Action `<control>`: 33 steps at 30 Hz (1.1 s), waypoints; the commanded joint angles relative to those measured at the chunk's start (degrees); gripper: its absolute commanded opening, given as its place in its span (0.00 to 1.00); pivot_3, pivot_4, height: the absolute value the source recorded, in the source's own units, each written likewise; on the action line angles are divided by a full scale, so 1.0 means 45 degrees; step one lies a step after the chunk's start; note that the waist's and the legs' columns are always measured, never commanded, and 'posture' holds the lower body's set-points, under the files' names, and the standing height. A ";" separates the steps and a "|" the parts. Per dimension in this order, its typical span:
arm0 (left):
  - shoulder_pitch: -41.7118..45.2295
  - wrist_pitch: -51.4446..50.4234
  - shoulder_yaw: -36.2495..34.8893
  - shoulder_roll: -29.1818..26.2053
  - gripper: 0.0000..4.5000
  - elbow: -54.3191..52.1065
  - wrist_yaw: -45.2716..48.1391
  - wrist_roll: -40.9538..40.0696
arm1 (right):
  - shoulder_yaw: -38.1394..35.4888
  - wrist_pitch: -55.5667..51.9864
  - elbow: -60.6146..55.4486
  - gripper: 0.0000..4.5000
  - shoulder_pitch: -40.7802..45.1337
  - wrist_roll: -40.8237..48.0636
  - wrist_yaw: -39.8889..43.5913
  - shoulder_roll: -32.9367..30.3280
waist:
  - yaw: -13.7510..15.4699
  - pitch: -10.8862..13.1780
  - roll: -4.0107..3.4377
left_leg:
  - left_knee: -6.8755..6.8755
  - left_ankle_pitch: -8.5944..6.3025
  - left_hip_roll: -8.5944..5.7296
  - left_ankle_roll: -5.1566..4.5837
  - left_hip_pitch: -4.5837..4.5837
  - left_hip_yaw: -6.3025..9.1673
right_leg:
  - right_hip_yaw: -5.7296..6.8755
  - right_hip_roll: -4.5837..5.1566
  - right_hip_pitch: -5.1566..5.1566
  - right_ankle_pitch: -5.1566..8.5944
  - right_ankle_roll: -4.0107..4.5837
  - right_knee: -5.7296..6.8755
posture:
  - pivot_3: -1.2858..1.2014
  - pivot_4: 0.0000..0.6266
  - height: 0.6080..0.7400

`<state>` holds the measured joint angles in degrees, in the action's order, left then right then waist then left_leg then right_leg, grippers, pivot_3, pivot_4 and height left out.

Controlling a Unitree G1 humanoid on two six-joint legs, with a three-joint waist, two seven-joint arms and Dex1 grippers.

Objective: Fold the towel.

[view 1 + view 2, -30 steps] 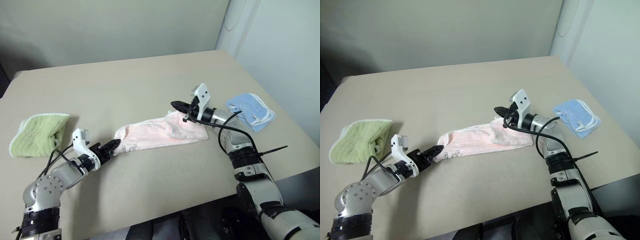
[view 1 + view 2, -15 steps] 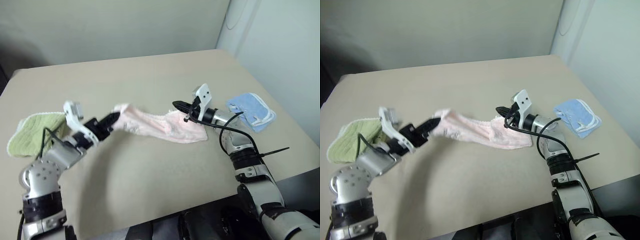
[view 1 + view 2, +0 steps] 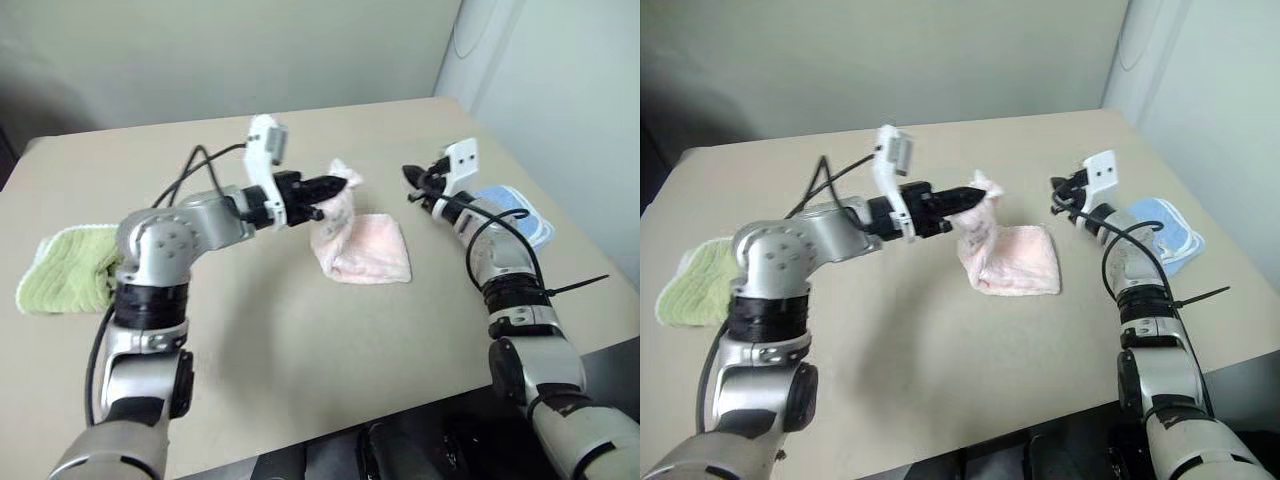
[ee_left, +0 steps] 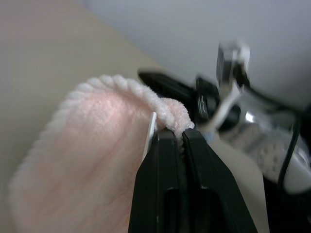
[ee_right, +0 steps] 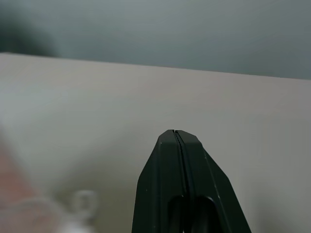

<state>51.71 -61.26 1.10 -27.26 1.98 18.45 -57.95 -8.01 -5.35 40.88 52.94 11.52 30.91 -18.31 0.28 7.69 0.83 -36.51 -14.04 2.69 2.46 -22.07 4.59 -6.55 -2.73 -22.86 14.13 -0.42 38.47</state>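
Observation:
The pale pink towel (image 3: 365, 245) lies bunched near the table's middle, one end lifted off the surface. My left gripper (image 3: 338, 184) is shut on that raised end, and the left wrist view shows the terry edge (image 4: 160, 109) pinched between the black fingers (image 4: 163, 160). To its right my right gripper (image 3: 409, 174) hovers above the table, shut with nothing in it, apart from the towel. In the right wrist view its fingertips (image 5: 175, 138) meet over bare tabletop.
A folded light green towel (image 3: 65, 268) lies at the table's left side. A folded light blue towel (image 3: 520, 215) sits near the right edge, under my right forearm. The beige table (image 3: 250, 330) ends close on the right and front.
My left gripper lifted the towel's left end and carried it right, over the other end. My right gripper let go of the towel and moved away to the right, staying shut.

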 commanded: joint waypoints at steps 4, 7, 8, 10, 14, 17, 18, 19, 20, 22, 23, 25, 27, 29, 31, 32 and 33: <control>0.0660 0.0335 0.2989 0.0628 0.01 0.1062 0.2777 0.2823 | -0.0627 0.0287 -0.0858 0.00 -0.0380 0.0203 -0.0855 -0.0172 | -0.0111 0.0003 -0.0004 | 0.0006 0.0022 0.0000 0.0039 -0.0023 -0.0003 | -0.0015 -0.0002 -0.0025 0.0002 -0.0003 -0.0035 | 0.52 0.24 1.00; 0.0608 0.0437 0.3157 0.1235 0.01 0.1684 0.3354 0.3403 | -0.0602 0.0111 -0.1467 0.00 -0.0820 0.0217 -0.0917 -0.0094 | -0.0109 0.0002 -0.0005 | 0.0001 0.0022 0.0002 0.0040 -0.0060 -0.0001 | -0.0015 -0.0003 -0.0050 -0.0002 -0.0013 -0.0059 | 0.52 0.24 1.00; 0.0548 0.0478 0.3232 0.1405 0.01 0.1876 0.3501 0.3647 | -0.0584 0.0052 -0.1641 0.00 -0.0951 0.0210 -0.0951 -0.0065 | -0.0101 0.0003 -0.0005 | -0.0016 0.0023 0.0001 0.0042 -0.0074 -0.0002 | -0.0017 -0.0002 -0.0058 -0.0008 -0.0022 -0.0070 | 0.52 0.24 1.00; 0.0442 0.0468 0.3231 0.1685 0.12 0.2172 0.3672 0.4053 | -0.0586 -0.0072 -0.1873 0.00 -0.1107 0.0240 -0.0982 -0.0026 | -0.0100 0.0003 -0.0006 | -0.0027 0.0023 0.0002 0.0043 -0.0095 -0.0001 | -0.0018 -0.0002 -0.0065 -0.0012 -0.0031 -0.0082 | 0.52 0.24 1.00; 0.0277 0.0257 0.2319 0.2298 0.41 0.2426 0.3681 0.4054 | -0.0540 -0.0215 -0.2088 0.00 -0.1230 0.0237 -0.0911 0.0050 | -0.0091 0.0004 -0.0006 | -0.0032 0.0016 0.0001 0.0029 -0.0112 -0.0002 | -0.0025 -0.0001 -0.0067 -0.0026 -0.0054 -0.0087 | 0.52 0.24 1.00; 0.0200 0.0095 0.1864 0.2496 0.65 0.2197 0.3821 0.4012 | -0.0483 -0.0280 -0.2087 0.00 -0.1228 0.0209 -0.0804 0.0076 | -0.0085 0.0003 -0.0006 | -0.0070 0.0007 0.0001 0.0014 -0.0124 -0.0001 | -0.0026 -0.0001 -0.0066 -0.0038 -0.0071 -0.0086 | 0.52 0.24 1.00; 0.0160 0.0037 0.1715 0.2545 0.73 0.2073 0.3865 0.3963 | -0.0464 -0.0293 -0.2078 0.00 -0.1207 0.0207 -0.0763 0.0086 | -0.0087 0.0003 -0.0007 | -0.0080 0.0006 0.0002 0.0012 -0.0124 -0.0001 | -0.0027 -0.0001 -0.0063 -0.0040 -0.0075 -0.0085 | 0.52 0.24 1.00; 0.0126 -0.0017 0.1543 0.2607 0.82 0.1959 0.3871 0.3895 | -0.0443 -0.0305 -0.2061 0.00 -0.1179 0.0207 -0.0719 0.0093 | -0.0085 0.0004 -0.0007 | -0.0089 0.0004 0.0001 0.0008 -0.0124 -0.0001 | -0.0029 -0.0001 -0.0062 -0.0042 -0.0078 -0.0085 | 0.52 0.24 1.00; 0.0100 -0.0063 0.1322 0.2675 0.90 0.1830 0.3851 0.3796 | -0.0412 -0.0318 -0.2030 0.00 -0.1137 0.0198 -0.0677 0.0099 | -0.0083 0.0003 -0.0006 | -0.0099 -0.0005 0.0001 -0.0008 -0.0128 -0.0001 | -0.0029 -0.0001 -0.0061 -0.0045 -0.0081 -0.0084 | 0.52 0.24 1.00; 0.0074 -0.0110 0.0762 0.2822 0.99 0.1559 0.3755 0.3570 | -0.0340 -0.0333 -0.1972 0.00 -0.1063 0.0178 -0.0575 0.0111 | -0.0083 0.0003 -0.0006 | -0.0114 -0.0007 0.0000 -0.0012 -0.0131 -0.0002 | -0.0030 -0.0001 -0.0057 -0.0051 -0.0087 -0.0083 | 0.52 0.24 1.00; 0.0079 -0.0178 0.0346 0.2912 0.99 0.1455 0.3646 0.3382 | -0.0293 -0.0341 -0.1973 0.00 -0.1038 0.0167 -0.0518 0.0119 | -0.0083 0.0003 -0.0006 | -0.0119 -0.0007 0.0000 -0.0011 -0.0135 -0.0002 | -0.0031 -0.0001 -0.0058 -0.0054 -0.0091 -0.0084 | 0.52 0.24 1.00; 0.0103 -0.0258 -0.0733 0.3092 0.99 0.1213 0.3278 0.2836 | -0.0159 -0.0425 -0.2169 0.00 -0.1069 0.0159 -0.0347 0.0105 | -0.0083 0.0003 -0.0007 | -0.0125 -0.0005 -0.0001 -0.0009 -0.0139 -0.0003 | -0.0031 -0.0001 -0.0058 -0.0058 -0.0094 -0.0083 | 0.52 0.24 1.00; 0.0151 0.0261 -0.1630 0.2912 0.99 0.0898 0.2895 0.2777 | 0.0053 -0.0613 -0.2589 0.00 -0.1163 0.0219 -0.0022 0.0042 | -0.0084 0.0003 -0.0007 | -0.0126 -0.0004 0.0000 -0.0007 -0.0139 -0.0004 | -0.0030 -0.0001 -0.0059 -0.0064 -0.0091 -0.0083 | 0.52 0.24 1.00; 0.0205 0.0837 -0.2172 0.2339 0.99 0.0974 0.2535 0.3290 | 0.0333 -0.0874 -0.3209 0.00 -0.1346 0.0334 0.0550 -0.0058 | -0.0129 0.0003 -0.0008 | -0.0126 0.0001 0.0000 0.0000 -0.0138 -0.0005 | -0.0030 -0.0001 -0.0060 -0.0064 -0.0091 -0.0081 | 0.52 0.24 1.00; -0.0140 0.1980 -0.2103 0.1646 0.99 0.0807 0.2865 0.4082 | 0.0492 -0.1414 -0.4013 0.00 -0.1582 0.0658 0.1106 -0.0103 | -0.0170 0.0003 -0.0008 | -0.0125 0.0009 0.0001 0.0014 -0.0137 -0.0006 | -0.0030 -0.0003 -0.0063 -0.0065 -0.0089 -0.0080 | 0.52 0.24 1.00; -0.0737 0.2802 -0.1471 0.0959 0.96 0.0544 0.3439 0.4875 | 0.0691 -0.1899 -0.4631 0.00 -0.1799 0.0860 0.1553 -0.0205 | -0.0175 0.0002 -0.0010 | -0.0123 0.0010 0.0002 0.0016 -0.0137 -0.0005 | -0.0029 -0.0005 -0.0064 -0.0065 -0.0089 -0.0082 | 0.52 0.24 1.00; -0.1159 0.3364 -0.0996 0.0509 0.92 0.0378 0.3852 0.5408 | 0.0816 -0.2261 -0.5065 0.00 -0.1954 0.0990 0.1847 -0.0288 | -0.0193 -0.0004 -0.0019 | -0.0121 0.0010 0.0001 0.0018 -0.0138 -0.0005 | -0.0031 -0.0006 -0.0065 -0.0065 -0.0088 -0.0086 | 0.52 0.24 1.00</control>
<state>48.41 -50.68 -5.51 -23.90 5.89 33.15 -36.98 -4.95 -13.54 22.61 44.30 13.97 36.75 -18.83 -0.59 7.67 0.74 -37.05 -14.00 2.69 2.54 -22.69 4.57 -6.71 -2.76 -23.14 13.84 -0.82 38.03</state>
